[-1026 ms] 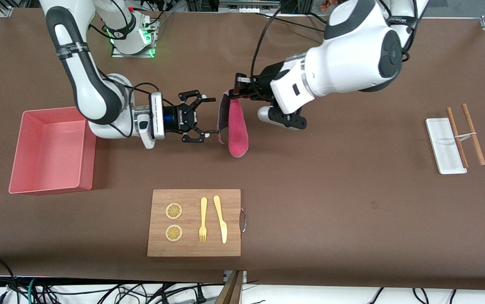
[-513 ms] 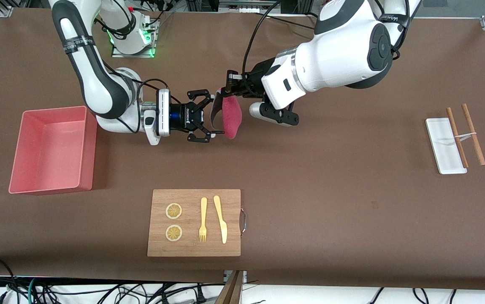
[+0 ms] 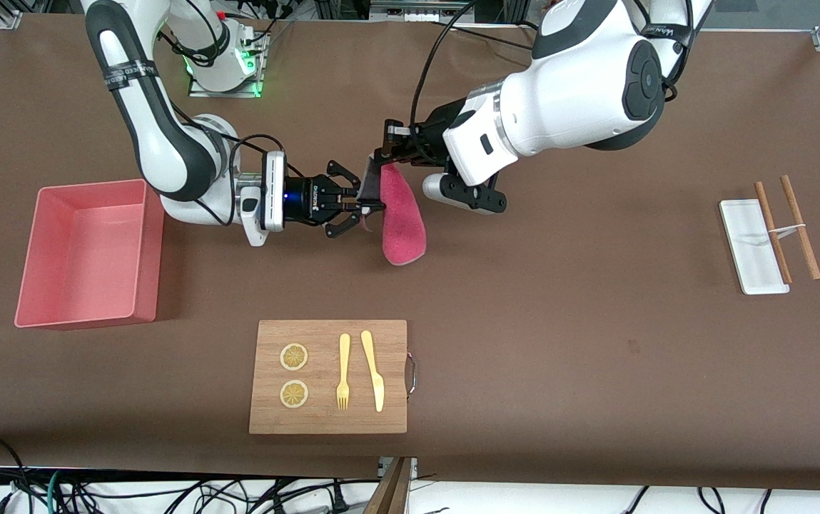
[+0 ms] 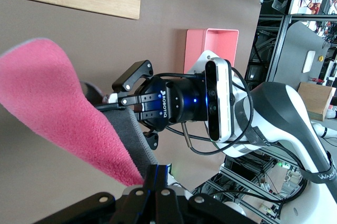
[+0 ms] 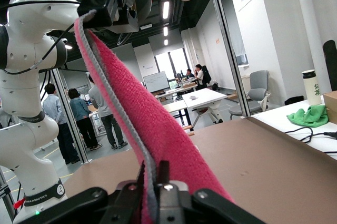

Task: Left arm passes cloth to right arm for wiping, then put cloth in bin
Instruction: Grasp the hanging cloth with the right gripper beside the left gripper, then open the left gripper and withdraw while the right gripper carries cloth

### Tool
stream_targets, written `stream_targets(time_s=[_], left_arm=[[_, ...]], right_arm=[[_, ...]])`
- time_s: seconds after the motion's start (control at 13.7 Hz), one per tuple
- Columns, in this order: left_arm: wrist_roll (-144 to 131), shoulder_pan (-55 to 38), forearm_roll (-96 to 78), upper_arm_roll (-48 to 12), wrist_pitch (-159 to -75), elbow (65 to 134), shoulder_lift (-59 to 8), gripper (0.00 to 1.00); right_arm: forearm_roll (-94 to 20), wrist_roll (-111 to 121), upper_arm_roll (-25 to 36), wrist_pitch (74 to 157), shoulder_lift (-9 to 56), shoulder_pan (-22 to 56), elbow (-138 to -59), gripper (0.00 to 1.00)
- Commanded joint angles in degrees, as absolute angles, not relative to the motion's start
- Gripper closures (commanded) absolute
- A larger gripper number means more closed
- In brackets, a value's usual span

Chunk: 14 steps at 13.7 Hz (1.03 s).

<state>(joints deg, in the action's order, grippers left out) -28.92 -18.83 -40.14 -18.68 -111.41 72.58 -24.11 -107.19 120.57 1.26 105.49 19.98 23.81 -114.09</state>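
Note:
The magenta cloth [image 3: 401, 227] hangs in the air over the middle of the table, with a grey backing along its edge. My left gripper [image 3: 383, 153] is shut on the cloth's top corner; in the left wrist view its fingers [image 4: 158, 177] pinch the cloth [image 4: 58, 105]. My right gripper [image 3: 364, 207], the black claw, is shut on the cloth's grey edge; in the right wrist view its fingers [image 5: 164, 174] clamp that edge of the cloth [image 5: 142, 110]. The pink bin [image 3: 38, 307] stands empty at the right arm's end of the table.
A wooden cutting board [image 3: 395, 335] with two lemon slices, a yellow fork and a yellow knife lies nearer to the front camera than the cloth. A small white tray [image 3: 741, 250] with two brown chopsticks lies at the left arm's end.
My right gripper moved up to the cloth and its claw closed on the grey edge. The cloth swung and now hangs longer. My left gripper kept its hold.

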Motion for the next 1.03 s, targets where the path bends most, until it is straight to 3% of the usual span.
stream_targets(time_s=[0.0,0.22,0.29,0.66,0.95], left_arm=[[-29.53,-18.9,-41.4,-18.46,-111.18,71.28,-24.7,1.0],[-29.79,-18.72,-41.4,-18.46,-111.09,71.28,-24.61,1.0],[-30.06,-18.46,-41.31,-18.46,-110.83,71.63,-24.52,0.01],[-29.88,-15.92,-38.42,-17.75,-103.12,71.28,-23.82,0.0],[-25.33,-11.96,-24.99,-17.84,-92.92,71.1,-21.19,0.0]], right_arm=[[-108.19,120.59,1.67,106.26,18.46,23.73,-115.14,1.0],[-106.1,120.59,3.42,106.26,18.2,23.03,-114.44,1.0],[-104.78,120.41,4.3,106.26,17.58,22.33,-114.26,1.0],[-84.25,107.35,6.86,106.0,12.23,16.1,-113.38,1.0],[-63.95,96.18,6.86,105.38,9.15,9.77,-113.47,1.0]])
